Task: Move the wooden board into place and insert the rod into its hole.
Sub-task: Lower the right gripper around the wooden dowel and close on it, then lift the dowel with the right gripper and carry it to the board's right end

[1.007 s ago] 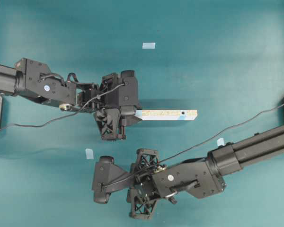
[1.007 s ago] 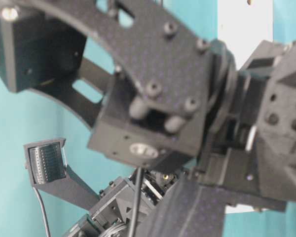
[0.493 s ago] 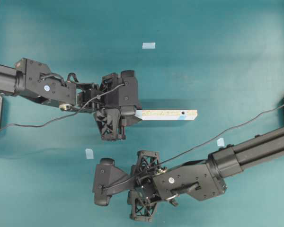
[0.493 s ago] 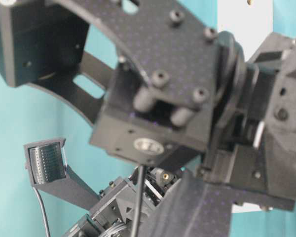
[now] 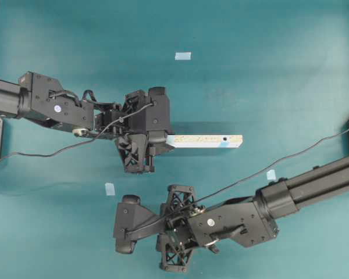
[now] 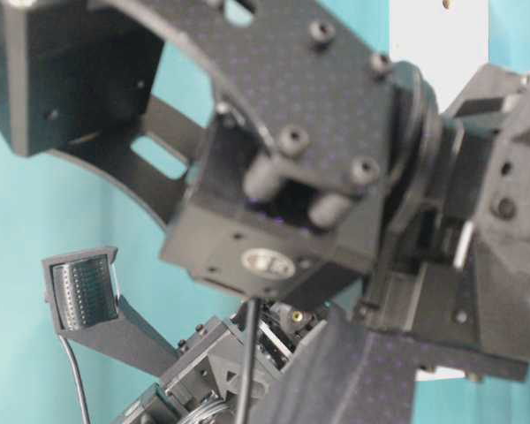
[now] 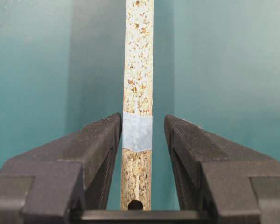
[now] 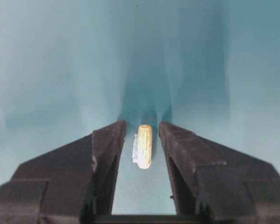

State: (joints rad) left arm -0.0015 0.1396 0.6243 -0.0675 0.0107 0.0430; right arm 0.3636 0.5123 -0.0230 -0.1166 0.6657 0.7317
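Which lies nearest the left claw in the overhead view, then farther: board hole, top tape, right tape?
1. Hole, on the board right of the left claw.
2. Top tape, up-screen.
3. Right tape, lower right.

board (image 5: 204, 140): on edge, level | rod (image 8: 144, 146): between fingers (image 8: 107, 154)

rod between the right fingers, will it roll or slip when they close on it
The short cream-beige wooden rod is a smooth cylinder lying on the teal table, so it would probably roll if one of the right fingers nudges it first. It looks tiny and likely light, so easily knocked askew. It sits lengthwise between the fingers with gaps on both sides, which should favour an even pinch.
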